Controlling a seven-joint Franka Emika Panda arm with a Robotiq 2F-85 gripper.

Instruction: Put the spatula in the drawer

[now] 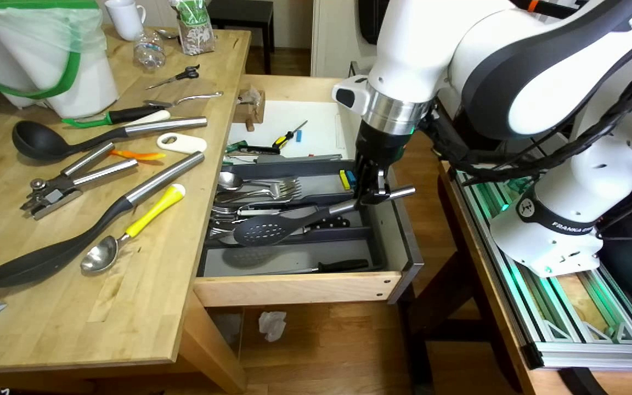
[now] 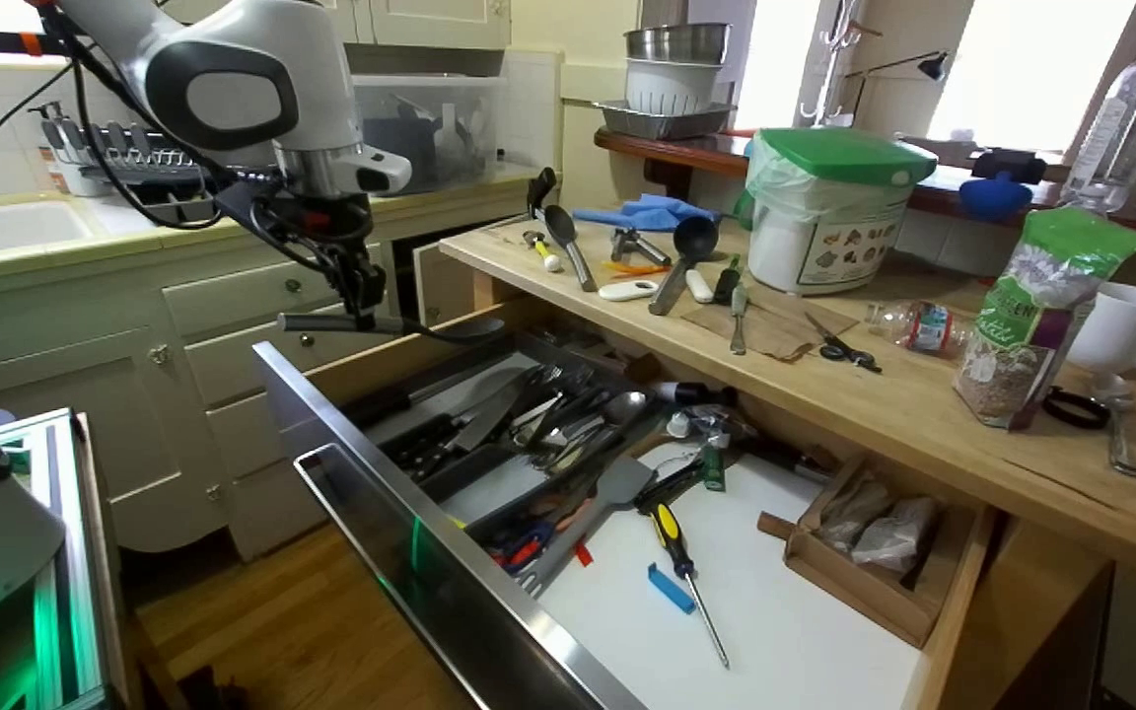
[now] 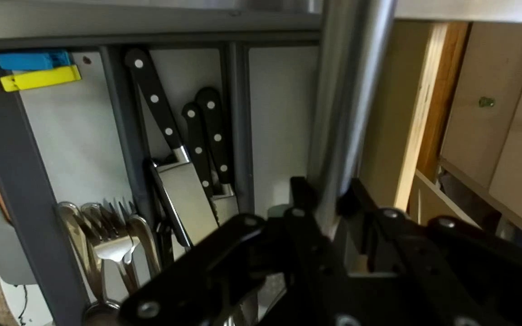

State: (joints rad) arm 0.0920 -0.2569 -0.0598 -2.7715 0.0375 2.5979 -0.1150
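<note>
My black gripper (image 3: 329,194) is pinching perforated black spatula (image 1: 319,215) | I'm wanting its steel handle (image 3: 349,99) inside pale wooden drawer (image 1: 299,289) before lowering

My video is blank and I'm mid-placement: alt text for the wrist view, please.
The gripper is closed on a utensil's metal handle over the open drawer. Left of the handle, a grey organizer holds black-handled knives and, farther left, forks. A blue item and a yellow item lie at upper left.
</note>
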